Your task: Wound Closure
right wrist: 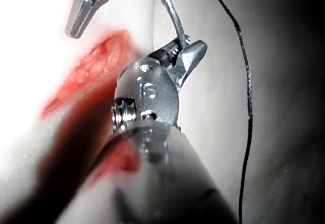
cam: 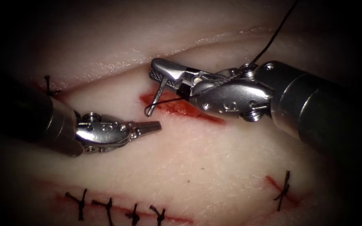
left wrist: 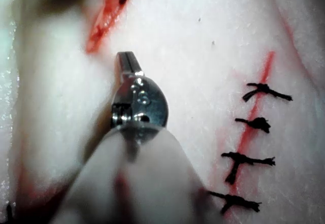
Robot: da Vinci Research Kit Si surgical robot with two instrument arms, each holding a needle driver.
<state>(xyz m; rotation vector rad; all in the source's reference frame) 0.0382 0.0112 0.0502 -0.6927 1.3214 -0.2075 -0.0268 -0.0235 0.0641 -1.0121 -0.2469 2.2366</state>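
Right pincer (cam: 158, 75) clamps the needle (cam: 156, 98) over the open cut (cam: 181, 108); left pincer (cam: 151, 127), narrowly closed and empty, should steady the tissue (cam: 214, 155).

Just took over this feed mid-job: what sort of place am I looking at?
Likely a bench suturing practice setup: pale tissue with an open cut, finished stitches, and the right tool holding the needle well away from its tail above the cut; the left tool holds nothing.

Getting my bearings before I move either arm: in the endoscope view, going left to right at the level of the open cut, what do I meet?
Left tool, jaws shut, holding nothing → needle, held in the right tool's shut jaws, above the open cut and not in the tissue → right tool, its body and shaft running off right, thread rising from it.
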